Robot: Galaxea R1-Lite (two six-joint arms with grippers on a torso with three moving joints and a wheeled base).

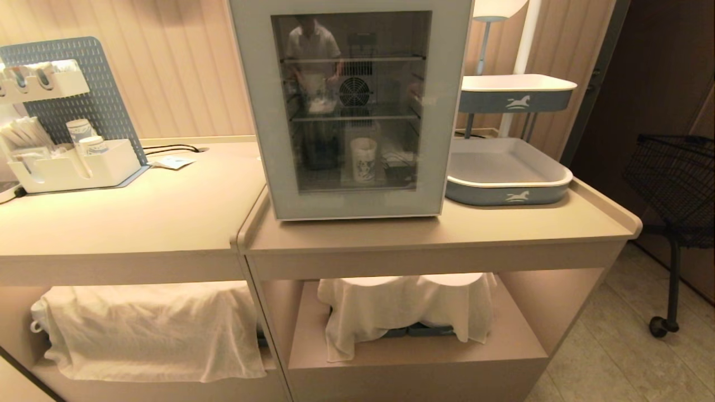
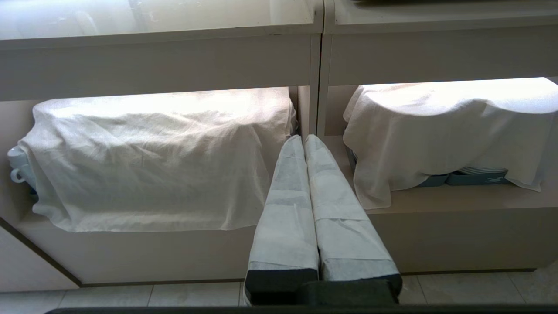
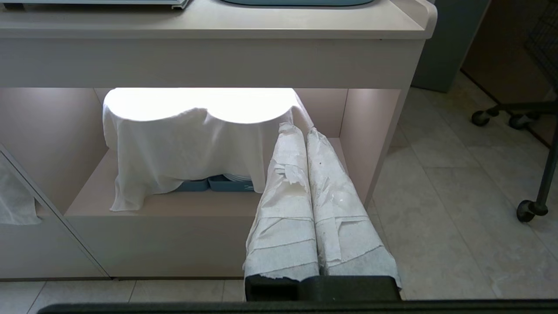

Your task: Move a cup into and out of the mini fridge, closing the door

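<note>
Tapered paper cup (image 1: 363,159) behind smooth glass door (image 1: 352,106)

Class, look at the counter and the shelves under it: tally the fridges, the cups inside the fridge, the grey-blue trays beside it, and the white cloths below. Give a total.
Fridge: 1
Cup inside it: 1
Grey-blue trays: 2
White cloths: 2
Total: 6
</note>
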